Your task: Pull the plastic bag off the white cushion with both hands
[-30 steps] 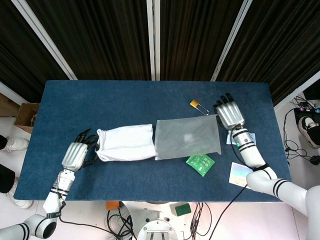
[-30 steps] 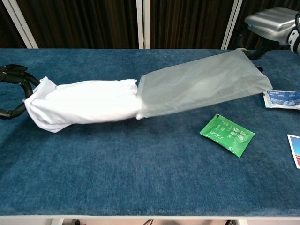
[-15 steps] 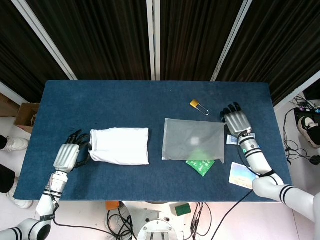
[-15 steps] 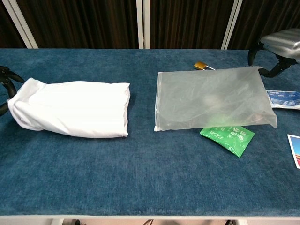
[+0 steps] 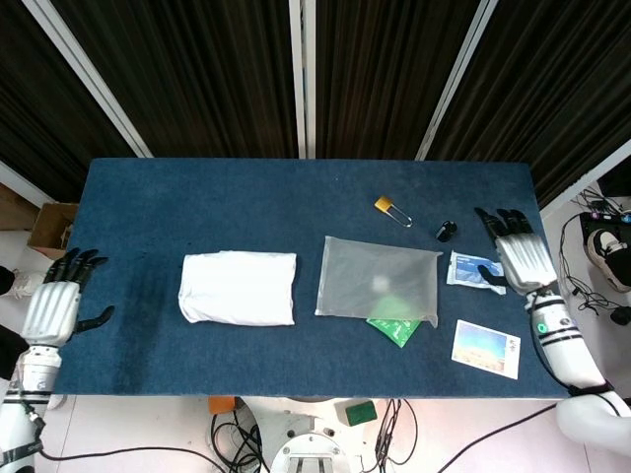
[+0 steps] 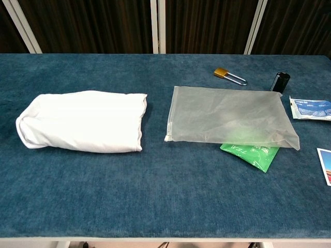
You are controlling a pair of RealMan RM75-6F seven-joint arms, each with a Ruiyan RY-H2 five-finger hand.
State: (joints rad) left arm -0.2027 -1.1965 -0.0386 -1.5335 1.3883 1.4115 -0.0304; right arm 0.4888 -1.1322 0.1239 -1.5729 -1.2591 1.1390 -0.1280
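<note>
The blue table (image 5: 296,187) carries the white cushion (image 5: 239,289), bare, long axis left-right. Right of it, apart, lies the plastic bag (image 5: 379,281), flat, its mouth facing the cushion, half-hiding a green packet (image 6: 252,153). Both hands, left hand (image 5: 54,307) and right hand (image 5: 521,260), sit at the table's ends, fingers spread, holding nothing.

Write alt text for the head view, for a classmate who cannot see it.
On a blue table, a white cushion lies beside an empty plastic bag, apart. The left hand and right hand are open at the table's ends.
</note>
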